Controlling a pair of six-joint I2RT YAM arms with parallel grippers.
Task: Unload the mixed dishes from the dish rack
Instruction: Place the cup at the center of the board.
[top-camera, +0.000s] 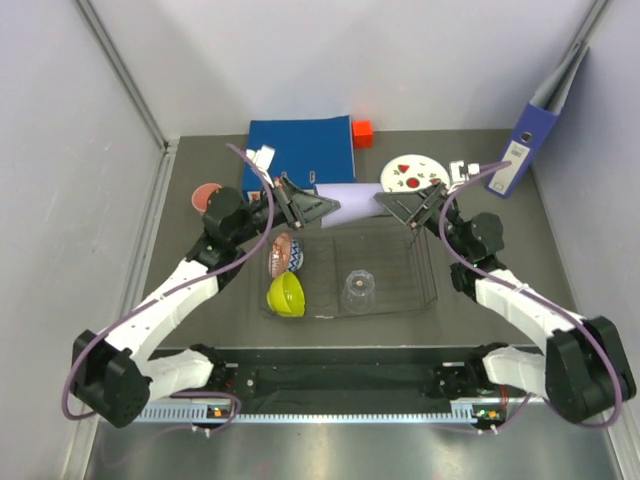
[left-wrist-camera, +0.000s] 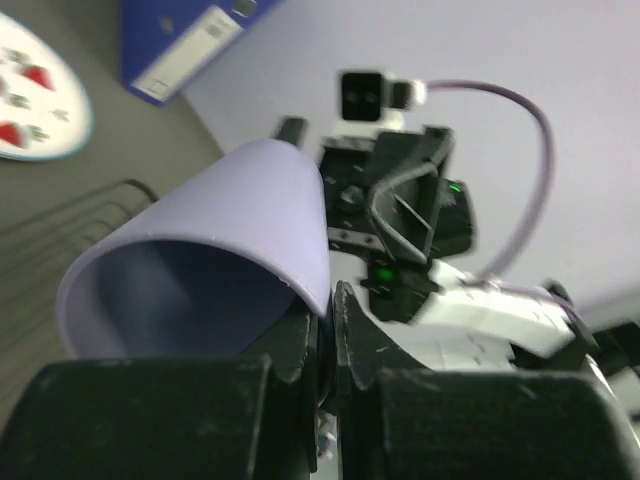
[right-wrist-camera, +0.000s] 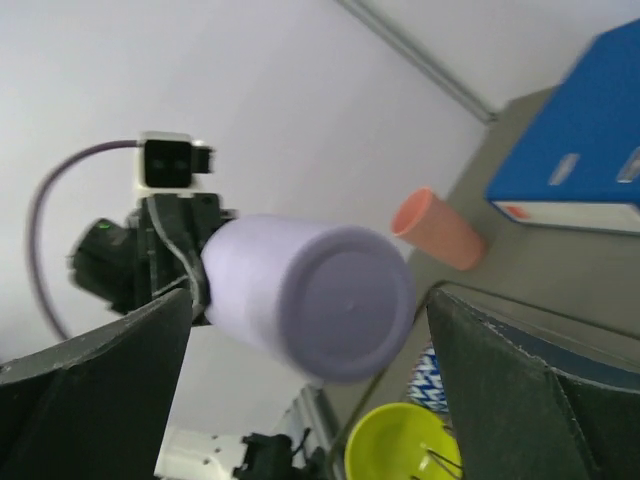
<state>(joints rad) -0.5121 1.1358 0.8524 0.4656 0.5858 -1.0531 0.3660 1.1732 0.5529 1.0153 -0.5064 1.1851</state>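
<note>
My left gripper (top-camera: 322, 207) is shut on the rim of the lilac cup (top-camera: 350, 196) and holds it on its side above the back edge of the dish rack (top-camera: 425, 262). The left wrist view shows the rim pinched between my fingers (left-wrist-camera: 328, 300), with the cup (left-wrist-camera: 220, 240) pointing away. My right gripper (top-camera: 396, 205) is open, its fingers spread on either side of the cup's base (right-wrist-camera: 340, 305) without touching it. In the rack are a lime-yellow bowl (top-camera: 286, 293), a brown-blue patterned bowl (top-camera: 290, 252) and a clear tumbler (top-camera: 358, 290).
The white plate with red marks (top-camera: 412, 175) lies behind the rack. The salmon-pink cup (top-camera: 206, 195) stands on the table at the left. A blue binder (top-camera: 300, 148) lies flat at the back with an orange-red cube (top-camera: 362, 130) beside it. Another binder (top-camera: 535, 130) leans at the right wall.
</note>
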